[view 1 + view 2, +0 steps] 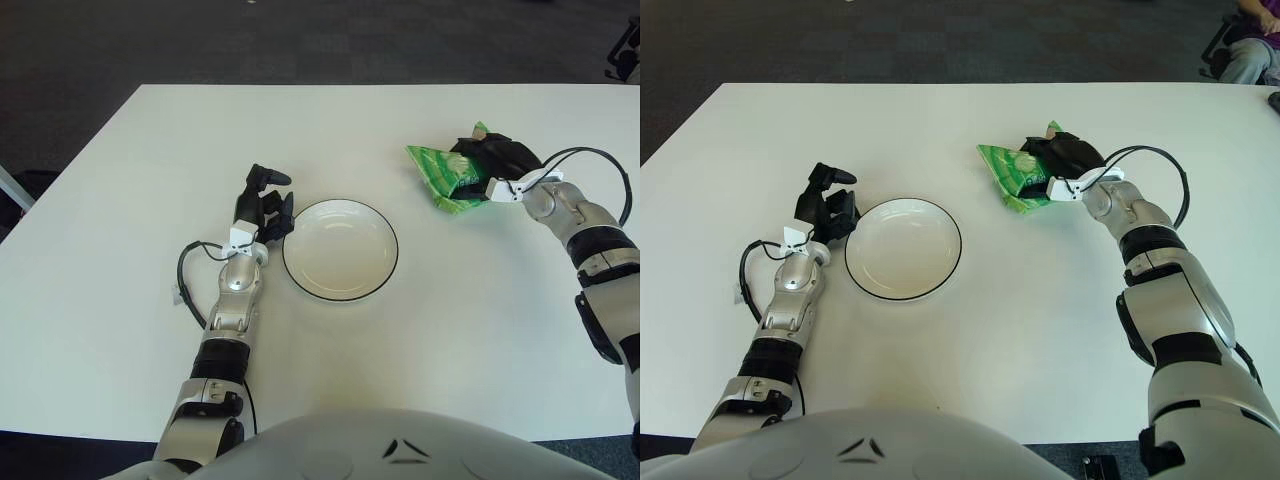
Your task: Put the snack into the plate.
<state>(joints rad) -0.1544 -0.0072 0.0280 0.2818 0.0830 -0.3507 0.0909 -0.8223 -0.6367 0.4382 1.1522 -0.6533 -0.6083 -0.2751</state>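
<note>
A green snack bag (440,172) lies crumpled on the white table, up and to the right of the plate. My right hand (487,165) is curled over the bag's right end, with its black fingers (1060,158) wrapped around it. The white plate (340,250) with a dark rim sits near the table's middle and holds nothing. My left hand (266,208) shows just left of the plate's rim, its fingers bent and nothing in them.
A black cable (190,280) loops beside my left forearm on the table (130,200). Dark carpet lies beyond the table's far edge. A seated person's legs (1245,50) show at the far right corner.
</note>
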